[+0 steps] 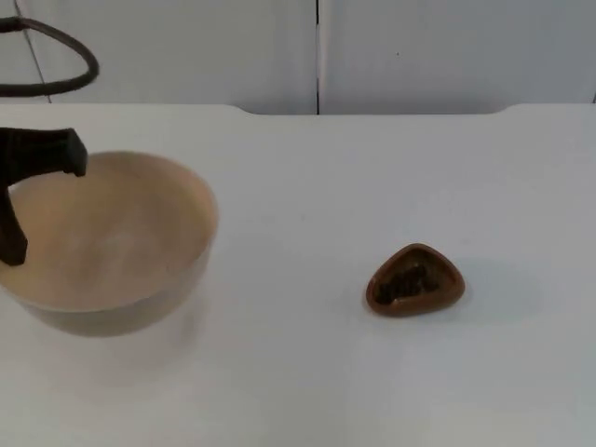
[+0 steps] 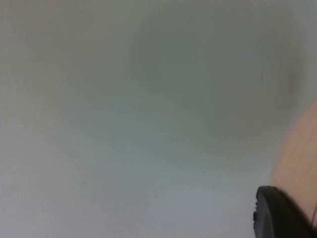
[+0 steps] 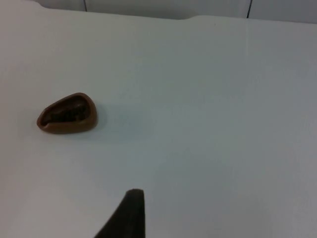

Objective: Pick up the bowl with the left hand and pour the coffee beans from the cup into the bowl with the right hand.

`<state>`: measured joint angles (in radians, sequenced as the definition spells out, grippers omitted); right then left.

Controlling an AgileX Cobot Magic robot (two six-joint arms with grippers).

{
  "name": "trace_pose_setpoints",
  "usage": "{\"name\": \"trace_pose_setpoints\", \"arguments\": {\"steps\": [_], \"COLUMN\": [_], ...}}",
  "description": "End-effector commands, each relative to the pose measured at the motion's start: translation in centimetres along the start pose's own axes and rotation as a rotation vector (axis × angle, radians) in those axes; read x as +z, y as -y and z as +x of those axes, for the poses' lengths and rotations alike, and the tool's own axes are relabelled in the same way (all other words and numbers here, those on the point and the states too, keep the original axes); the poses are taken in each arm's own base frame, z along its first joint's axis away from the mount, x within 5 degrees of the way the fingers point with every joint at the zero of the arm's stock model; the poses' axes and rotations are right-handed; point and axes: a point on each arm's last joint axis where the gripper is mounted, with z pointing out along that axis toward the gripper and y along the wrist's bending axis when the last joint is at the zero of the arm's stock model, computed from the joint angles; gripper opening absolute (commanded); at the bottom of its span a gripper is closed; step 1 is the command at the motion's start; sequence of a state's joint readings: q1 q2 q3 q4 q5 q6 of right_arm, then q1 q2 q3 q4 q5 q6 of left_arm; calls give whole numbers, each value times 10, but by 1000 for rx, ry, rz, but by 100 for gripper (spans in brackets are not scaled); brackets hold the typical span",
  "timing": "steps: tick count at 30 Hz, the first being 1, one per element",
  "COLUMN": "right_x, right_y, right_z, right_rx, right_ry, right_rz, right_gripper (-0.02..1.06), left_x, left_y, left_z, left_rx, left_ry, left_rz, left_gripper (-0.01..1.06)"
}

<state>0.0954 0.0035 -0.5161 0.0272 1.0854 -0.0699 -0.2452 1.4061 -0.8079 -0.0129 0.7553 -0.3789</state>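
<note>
A wide, pale bowl hangs at the table's left, raised off the surface with a faint shadow under it. My left gripper is shut on the bowl's left rim, one black finger reaching down inside the wall. The left wrist view is blurred, with the bowl's beige wall beside a black fingertip. The small brown cup, dark coffee beans inside, stands right of centre on the table. My right gripper waits well back from the cup, apart from it.
The white table runs back to the grey partition wall, which has a dark vertical seam. Open table lies between bowl and cup.
</note>
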Motion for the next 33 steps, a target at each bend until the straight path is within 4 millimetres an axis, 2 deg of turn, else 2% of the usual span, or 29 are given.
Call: {"name": "trace_pose_setpoints", "arguments": {"steps": [1, 4, 11, 16, 25, 33], "right_x": [0, 0, -1, 7, 43, 63], "right_y": [0, -3, -5, -8, -9, -11], "right_z": [0, -1, -1, -6, -22, -48], "right_rx": [-6, 9, 22, 45, 85, 143], "right_ry": [11, 13, 15, -36, -263, -214], "right_rz": [0, -28, -51, -88, -128, -163], "right_gripper": [105, 105, 105, 105, 105, 105], "left_x": [-4, -5, -5, -4, -5, -5], "left_y": [7, 9, 10, 10, 25, 25], "left_z": [2, 4, 5, 6, 12, 12], "left_rx": [0, -6, -28, -33, 53, 53], "left_ry": [48, 59, 55, 52, 58, 56], "left_rz": [-54, -116, -113, -109, -85, -89], "left_gripper": [0, 0, 0, 0, 0, 0]}}
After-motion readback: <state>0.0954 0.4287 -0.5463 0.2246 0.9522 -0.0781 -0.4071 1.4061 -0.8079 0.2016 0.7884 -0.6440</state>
